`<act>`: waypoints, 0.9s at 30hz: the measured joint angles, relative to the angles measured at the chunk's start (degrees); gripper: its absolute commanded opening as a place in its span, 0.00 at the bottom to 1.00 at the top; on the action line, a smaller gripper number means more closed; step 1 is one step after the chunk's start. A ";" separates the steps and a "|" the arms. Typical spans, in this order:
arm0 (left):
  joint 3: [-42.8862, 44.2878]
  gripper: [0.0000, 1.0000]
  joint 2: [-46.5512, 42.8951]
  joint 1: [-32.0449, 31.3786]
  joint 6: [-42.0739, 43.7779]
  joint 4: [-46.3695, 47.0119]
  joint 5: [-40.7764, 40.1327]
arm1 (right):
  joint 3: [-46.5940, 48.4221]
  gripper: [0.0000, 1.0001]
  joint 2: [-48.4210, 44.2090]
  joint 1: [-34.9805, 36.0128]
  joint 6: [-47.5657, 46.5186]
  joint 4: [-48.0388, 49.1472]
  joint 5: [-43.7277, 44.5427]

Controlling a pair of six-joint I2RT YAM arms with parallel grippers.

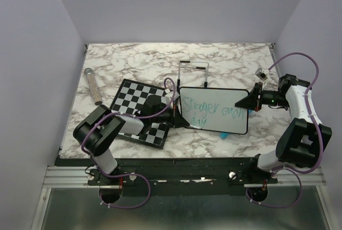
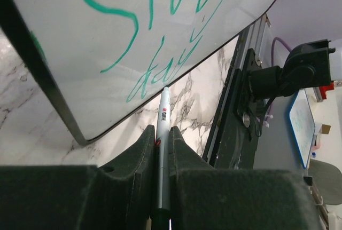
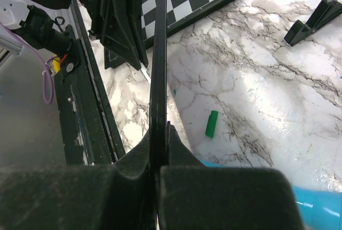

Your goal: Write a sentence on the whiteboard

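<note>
The whiteboard [image 1: 214, 111] is sitting just right of the table's middle. I am pinching its 3 o'clock edge with my right claw [image 3: 159, 131], jaws pressed together on either face of the thin black frame. It is looking light and stiff to me, but I am judging the glossy face slippery and likely to pivot under a one-edge pinch, so mid-edge seems the steadiest hold. The sentence [image 1: 203, 106] is running across it in two teal lines. Fresh ink would smear, so the frame is the place to grip.

My left claw [image 2: 160, 134] is squeezing a pen [image 2: 164, 107] at the board's 9 o'clock side. The tip is pointing at the lower line, though I cannot tell whether it is touching.

Going outward, the chessboard [image 1: 133, 97] is lying at 9 o'clock under my left arm. A wire stand [image 1: 192, 72] is standing at 11 o'clock, near enough to snag a swinging board, and a tube [image 1: 92, 86] is lying well apart beyond the chessboard. A green cap [image 3: 212, 123] is lying on the marble table [image 1: 133, 59] beside the board's edge.
</note>
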 measured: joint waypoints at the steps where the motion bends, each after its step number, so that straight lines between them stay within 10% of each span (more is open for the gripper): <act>1: -0.28 0.00 0.00 0.00 0.31 -0.46 -0.02 | 0.00 0.01 0.00 0.00 -0.07 -0.02 -0.02; 27: 1.60 0.00 -11.45 -0.26 -1.33 -1.97 -0.44 | 0.15 0.01 0.00 0.02 -0.57 -0.87 -0.35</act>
